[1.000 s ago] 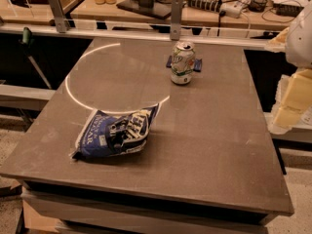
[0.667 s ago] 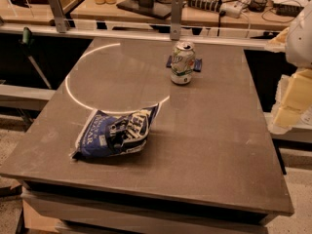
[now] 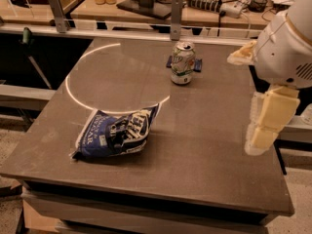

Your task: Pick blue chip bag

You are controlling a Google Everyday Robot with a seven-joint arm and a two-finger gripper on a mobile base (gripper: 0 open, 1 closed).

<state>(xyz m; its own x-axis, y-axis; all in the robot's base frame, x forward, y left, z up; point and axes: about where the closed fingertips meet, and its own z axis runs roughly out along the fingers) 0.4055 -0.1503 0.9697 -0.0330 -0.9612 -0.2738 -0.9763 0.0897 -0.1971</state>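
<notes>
The blue chip bag [image 3: 116,132] lies crumpled on the dark table [image 3: 204,145], front left, with white lettering facing up. My gripper [image 3: 267,123], cream-coloured, hangs from the white arm [image 3: 287,43] at the right edge of the table, well to the right of the bag and above the tabletop. It holds nothing that I can see.
A green-and-white soda can [image 3: 183,62] stands upright at the back middle, with a small flat dark blue object [image 3: 196,65] behind it. A bright ring of light [image 3: 73,94] marks the tabletop. A rail and a cluttered bench run along the back.
The arm and gripper have moved a little left and down, further in over the table's right edge. The bag and the can have not moved.
</notes>
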